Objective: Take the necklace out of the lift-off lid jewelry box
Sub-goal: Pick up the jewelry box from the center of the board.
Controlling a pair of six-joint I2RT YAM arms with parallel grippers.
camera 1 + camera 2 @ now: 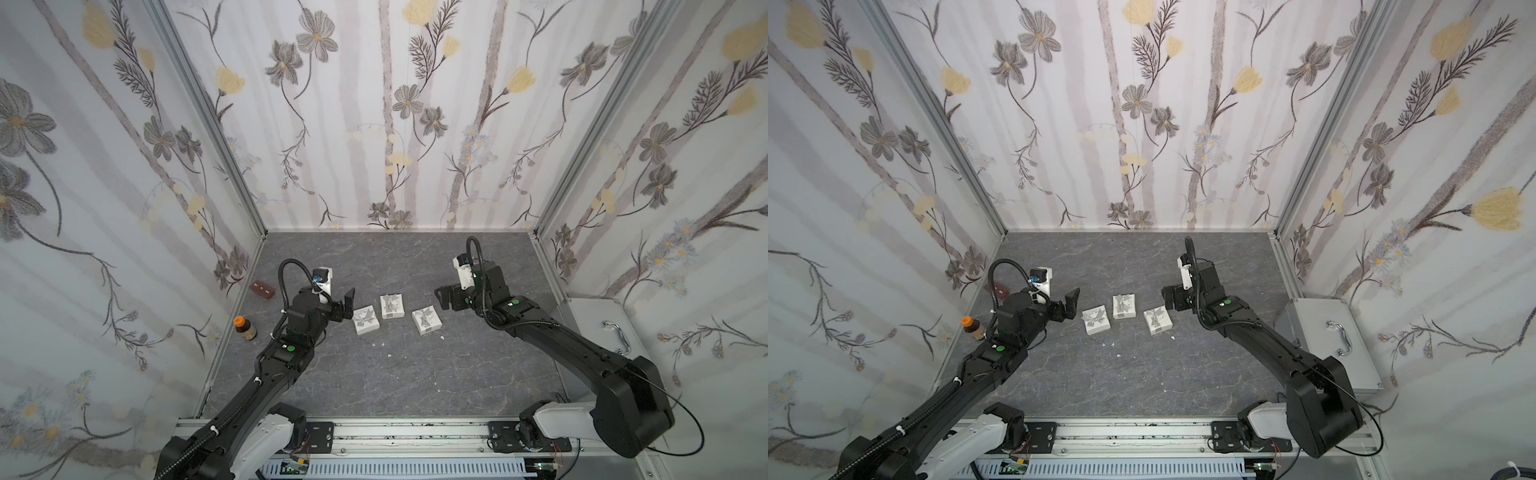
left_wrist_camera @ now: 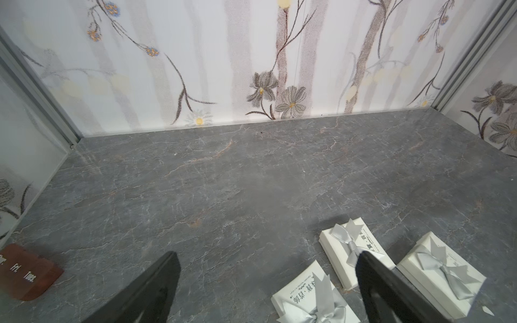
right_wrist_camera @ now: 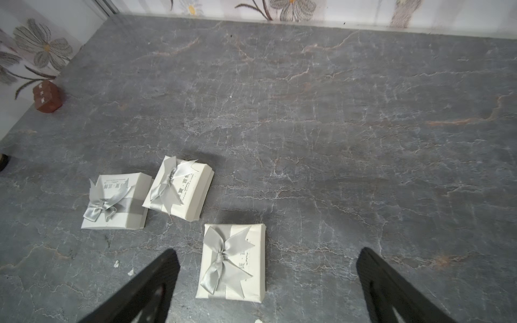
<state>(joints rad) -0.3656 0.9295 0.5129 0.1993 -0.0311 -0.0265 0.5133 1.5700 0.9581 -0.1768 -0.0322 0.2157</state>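
Three white jewelry boxes with grey ribbon bows lie mid-table, all with lids on: the left box [image 1: 365, 320] [image 1: 1096, 319], the middle box [image 1: 392, 306] and the right box [image 1: 425, 319] [image 3: 232, 260]. They look alike, so I cannot tell which one is the task's. The necklace is hidden. My left gripper [image 1: 348, 307] [image 2: 267, 256] hangs open just left of the left box [image 2: 313, 299]. My right gripper [image 1: 441, 298] [image 3: 267, 251] is open, above and just right of the right box. Neither touches a box.
A brown block [image 1: 262, 289] lies by the left wall. A small bottle with an orange cap [image 1: 244, 328] stands nearer the front. A metal case [image 1: 598, 328] with a handle sits against the right wall. Small white scraps [image 1: 389, 356] lie in front of the boxes.
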